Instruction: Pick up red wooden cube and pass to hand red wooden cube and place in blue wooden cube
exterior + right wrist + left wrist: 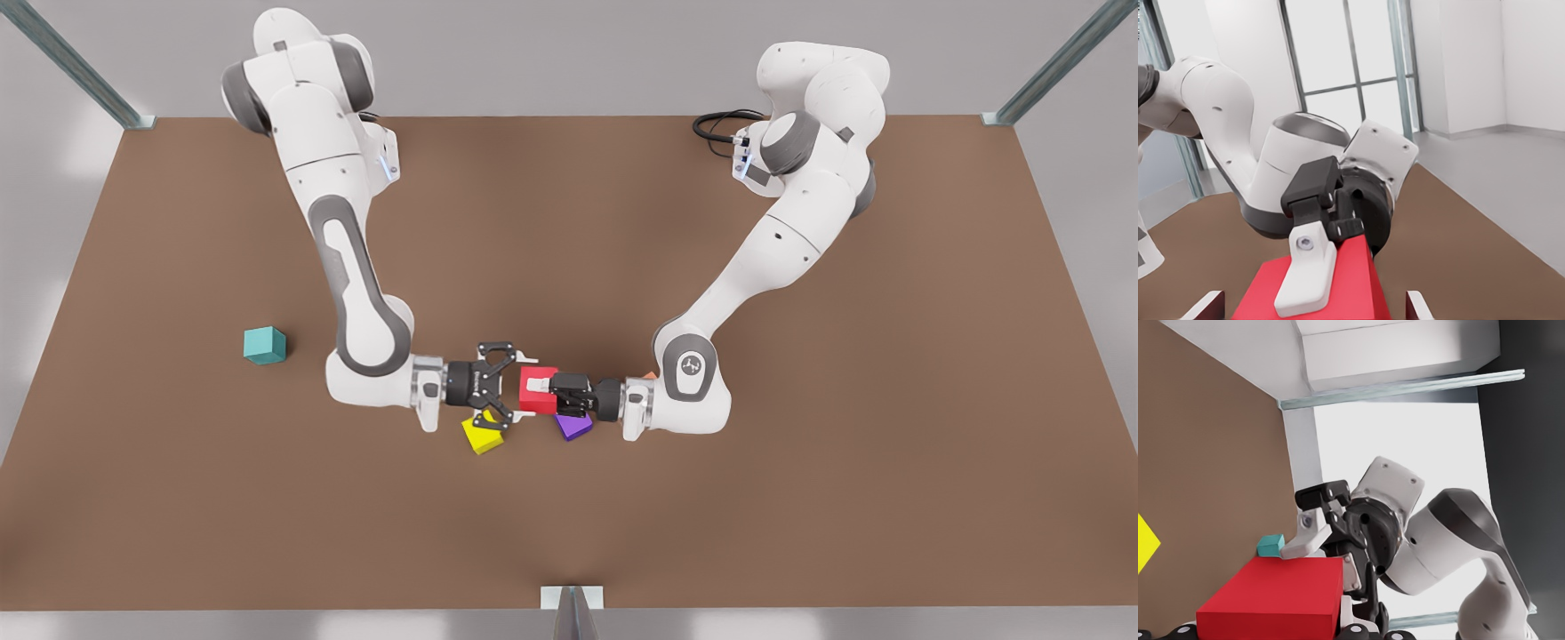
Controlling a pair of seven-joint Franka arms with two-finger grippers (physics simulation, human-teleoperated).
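**Desk:** What is the handover stage here?

**Photographer:** Mid-pass, by my reading. The left gripper [544,388], on the arm at the front view's right, has its fingers [1305,283] clamped on the red cube [536,404]. It holds the cube just above the table [800,489], between the two wrists. The right gripper [508,387] reaches in from the front view's left with its fingers [1208,303] spread wide. One sits on each side of the cube's free end, and they appear not to touch it.

**Desk:** And the destination?

**Photographer:** The teal cube [265,345] sits alone, well apart toward the front view's left, on the receiving arm's side. A yellow cube [482,436] and a purple cube [573,427] lie on the table just below the grippers.

**Desk:** What does the next move call for?

**Photographer:** Likely the right gripper closes squarely on the cube's free faces before the left one lets go; if the release comes first, the cube drops among the strays underneath. After that comes a carry across to the teal cube and a level set-down on its top face, which is no bigger than the red cube.
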